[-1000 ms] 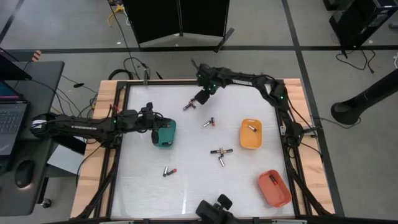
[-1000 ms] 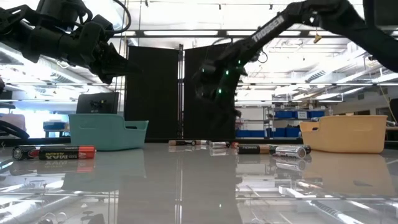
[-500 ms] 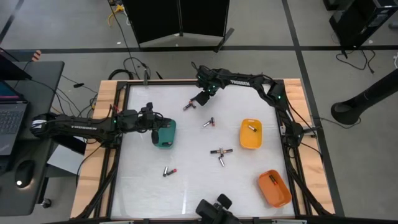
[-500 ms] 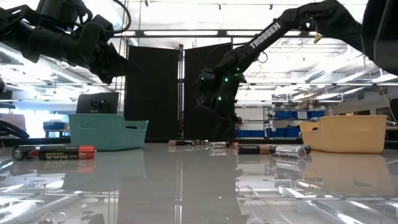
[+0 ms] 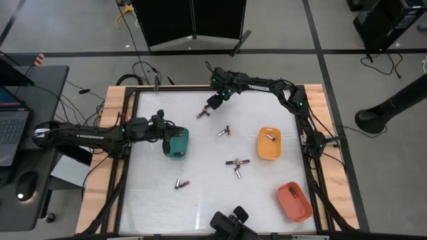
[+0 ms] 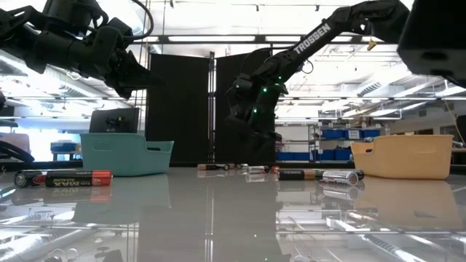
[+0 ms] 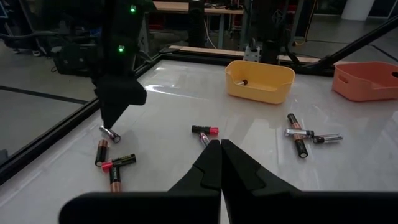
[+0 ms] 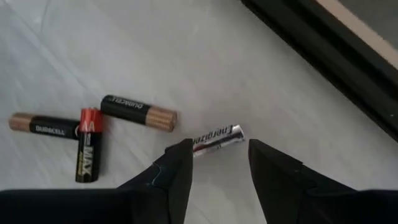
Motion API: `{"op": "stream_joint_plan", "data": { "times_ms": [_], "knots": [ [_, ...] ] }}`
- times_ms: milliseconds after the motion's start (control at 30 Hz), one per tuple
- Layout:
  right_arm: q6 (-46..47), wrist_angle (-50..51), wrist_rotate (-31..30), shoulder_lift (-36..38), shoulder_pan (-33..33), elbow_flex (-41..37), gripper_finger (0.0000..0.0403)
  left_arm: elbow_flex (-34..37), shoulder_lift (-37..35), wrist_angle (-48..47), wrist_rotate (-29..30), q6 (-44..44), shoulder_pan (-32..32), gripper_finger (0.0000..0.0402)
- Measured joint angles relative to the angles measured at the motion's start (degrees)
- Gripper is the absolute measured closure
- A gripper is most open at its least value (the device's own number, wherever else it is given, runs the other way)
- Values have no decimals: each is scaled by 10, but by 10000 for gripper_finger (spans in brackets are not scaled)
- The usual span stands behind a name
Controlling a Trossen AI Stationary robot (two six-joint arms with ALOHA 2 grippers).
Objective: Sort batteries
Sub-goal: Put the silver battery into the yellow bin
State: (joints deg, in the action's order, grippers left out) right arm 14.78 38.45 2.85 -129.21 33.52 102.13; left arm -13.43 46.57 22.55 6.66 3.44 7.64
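Batteries, look: small cylinders, some black with copper-coloured ends, one black and red, one silvery with printed lettering.
Group by the right gripper: four cells lie near the far edge of the counter; in the right wrist view two black-and-copper cells and a black-and-red cell lie together, touching or nearly so, with the silvery one just beside them.
Middle pair: two cells lie close together near the counter's centre, between the green tray and the yellow tray.
Crossed cluster: four cells lie on or against one another nearer the front.
Front-left pair: two cells lie close together at an angle, apart from the others.
Loose count: twelve on the open counter.
Trays: three; a green tray at the left, a yellow tray at the right holding one cell, and an orange tray at the front right holding one cell.
Right gripper: low over the counter at the far edge, fingers spread apart, the silvery cell lying in the gap just ahead of the tips, not pinched.
Left gripper: above the green tray, fingers pressed together with nothing between them.
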Motion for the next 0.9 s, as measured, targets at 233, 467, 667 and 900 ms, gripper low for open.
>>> {"op": "stream_joint_plan", "data": {
  "times_ms": [233,467,667,900],
  "knots": [
    [1,-14,-2,-6,1,0,234,0,0,-2,0,0,0,395],
    [-3,-3,-16,-10,4,-1,233,0,0,-3,0,0,0,395],
    [-25,44,-18,-10,15,-1,234,0,0,-5,0,0,0,395],
    [-54,78,-20,-9,27,-1,231,0,0,-7,0,0,0,395]
  ]
}}
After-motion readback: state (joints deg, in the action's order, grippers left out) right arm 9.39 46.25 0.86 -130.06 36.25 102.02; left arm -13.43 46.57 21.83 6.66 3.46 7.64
